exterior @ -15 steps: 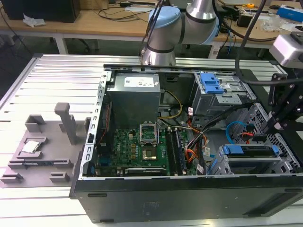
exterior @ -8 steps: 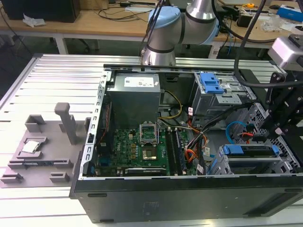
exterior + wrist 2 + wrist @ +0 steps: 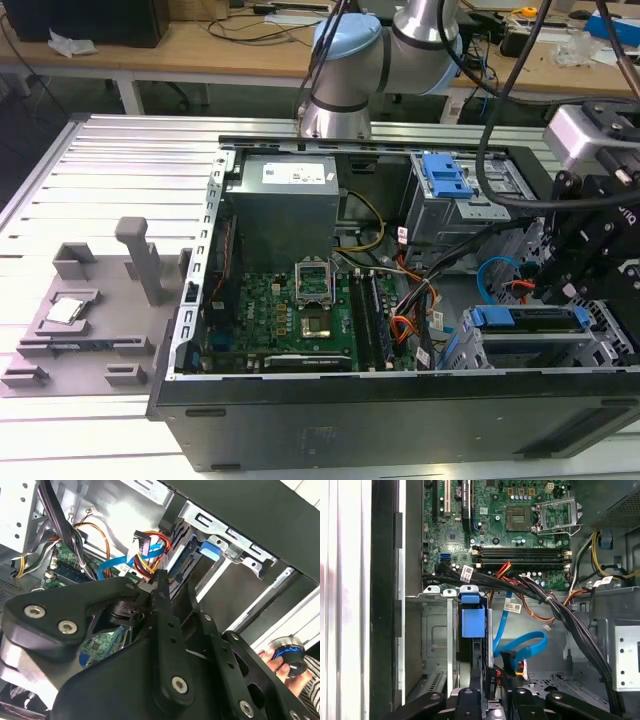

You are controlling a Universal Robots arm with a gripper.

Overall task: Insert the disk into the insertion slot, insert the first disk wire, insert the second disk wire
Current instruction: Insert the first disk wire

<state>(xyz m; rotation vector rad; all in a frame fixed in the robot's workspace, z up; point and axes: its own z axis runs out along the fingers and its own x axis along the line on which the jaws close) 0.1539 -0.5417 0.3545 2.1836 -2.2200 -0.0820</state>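
The disk (image 3: 525, 318) sits in the insertion slot (image 3: 608, 342); the claw (image 3: 152, 584) is part open by a disk wire (image 3: 148, 550) beside it.

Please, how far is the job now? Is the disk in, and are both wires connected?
Done, it seems: the silver hard drive in its blue plastic carrier sits in the low bay of the silver perforated cage. In hand: the black claw is at the drive's end, beside the blue flat cable and the red-yellow wire bundle. Left: I cannot tell whether either wire is plugged in.
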